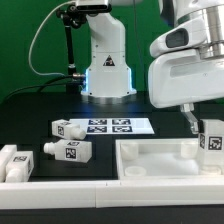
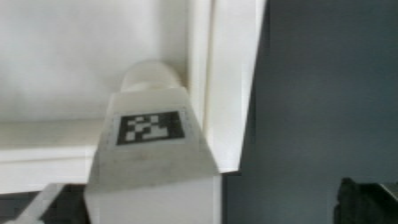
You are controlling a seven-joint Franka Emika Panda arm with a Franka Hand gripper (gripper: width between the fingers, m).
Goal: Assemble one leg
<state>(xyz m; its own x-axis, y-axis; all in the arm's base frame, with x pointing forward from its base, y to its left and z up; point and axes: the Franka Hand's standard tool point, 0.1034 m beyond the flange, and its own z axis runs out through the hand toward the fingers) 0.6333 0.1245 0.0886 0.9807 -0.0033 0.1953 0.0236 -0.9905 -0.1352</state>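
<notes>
One leg (image 1: 212,139), a stubby white post with a black-and-white tag, stands upright at the right end of the large white tray-shaped part (image 1: 150,152), at its corner. In the wrist view the leg (image 2: 153,150) lies against the tray's rim (image 2: 226,70). My gripper (image 1: 205,127) is over this leg. In the wrist view the gripper (image 2: 205,205) is open: the jaws stand well apart, and the leg is close to one finger (image 2: 39,207) and far from the other finger (image 2: 368,198). I cannot tell whether the leg's tip is seated in the tray.
Two more legs lie on the black table at the exterior view's left, one (image 1: 68,129) beside the marker board (image 1: 112,127) and one (image 1: 72,151) in front of it. Another white part (image 1: 12,160) sits at the far left. A long white L-shaped border piece (image 1: 90,185) runs along the front. The arm's base (image 1: 106,62) stands behind.
</notes>
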